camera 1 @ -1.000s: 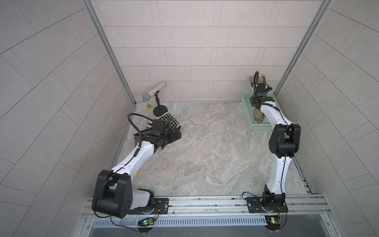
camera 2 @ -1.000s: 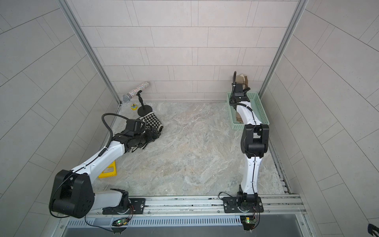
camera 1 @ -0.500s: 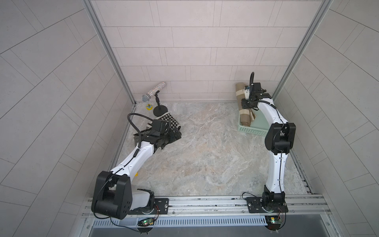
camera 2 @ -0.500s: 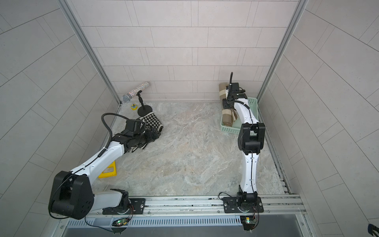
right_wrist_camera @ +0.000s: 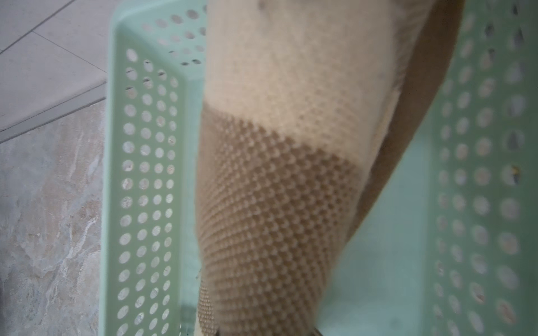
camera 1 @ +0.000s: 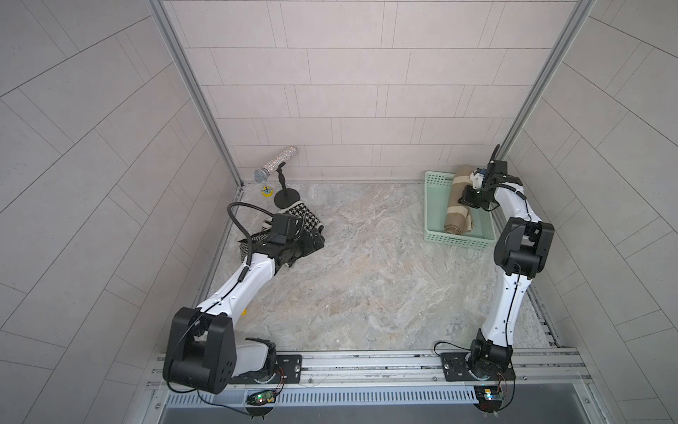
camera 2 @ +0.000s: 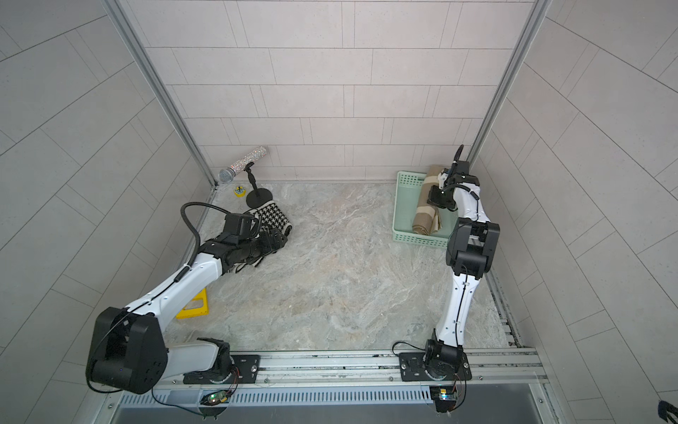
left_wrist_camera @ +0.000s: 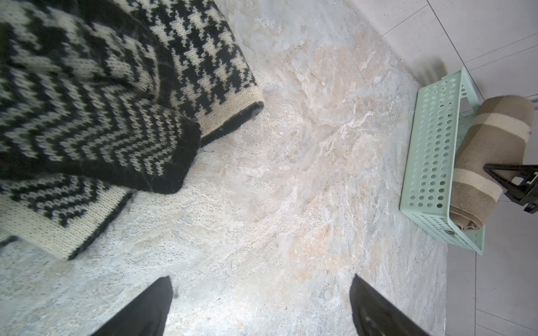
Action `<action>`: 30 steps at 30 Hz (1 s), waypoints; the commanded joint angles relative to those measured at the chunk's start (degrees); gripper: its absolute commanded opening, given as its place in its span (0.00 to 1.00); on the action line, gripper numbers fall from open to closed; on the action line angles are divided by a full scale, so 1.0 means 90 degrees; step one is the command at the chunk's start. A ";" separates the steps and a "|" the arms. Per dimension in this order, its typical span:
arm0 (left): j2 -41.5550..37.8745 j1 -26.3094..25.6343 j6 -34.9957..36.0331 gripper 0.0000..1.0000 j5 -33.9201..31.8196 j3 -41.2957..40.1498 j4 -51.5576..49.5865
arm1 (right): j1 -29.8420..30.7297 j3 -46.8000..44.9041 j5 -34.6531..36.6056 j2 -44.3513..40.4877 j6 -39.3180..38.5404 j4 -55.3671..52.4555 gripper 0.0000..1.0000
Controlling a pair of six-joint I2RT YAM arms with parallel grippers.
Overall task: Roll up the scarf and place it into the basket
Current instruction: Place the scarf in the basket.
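The tan cream-striped rolled scarf (camera 1: 458, 207) lies lengthwise in the shallow mint-green perforated plastic basket (camera 1: 432, 205). Its near end is down inside and its far end is propped over the far rim. The right gripper (camera 1: 469, 194), the nearer one, is pinched narrow on the roll's far half, so lowering that end probably finishes the placing. The left gripper (left_wrist_camera: 262, 277) gapes wide over the marbled desk (camera 1: 367, 275), beside a black-and-white knitted cloth (left_wrist_camera: 87, 101), well apart from the basket.

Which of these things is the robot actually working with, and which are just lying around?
In the job: rolled tan scarf; mint-green basket; right gripper, shut on the scarf.

Just lying about: black-and-white knit scarf; glittery microphone on its stand; small yellow disc; yellow plastic piece.
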 commanded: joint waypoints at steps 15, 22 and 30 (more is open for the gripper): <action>0.0084 0.0024 0.0090 1.00 -0.0039 0.0127 -0.0228 | -0.0683 0.3384 -0.0411 0.2200 -0.1479 -0.3388 0.09; 0.0211 0.0018 0.0046 1.00 -0.0008 0.0201 -0.0210 | -0.0718 0.3634 -0.0168 0.2282 -0.1666 -0.3970 0.12; 0.0254 0.0018 0.0055 1.00 0.0030 0.0220 -0.0180 | -0.0708 0.3373 0.1043 0.2106 -0.1319 -0.4045 0.28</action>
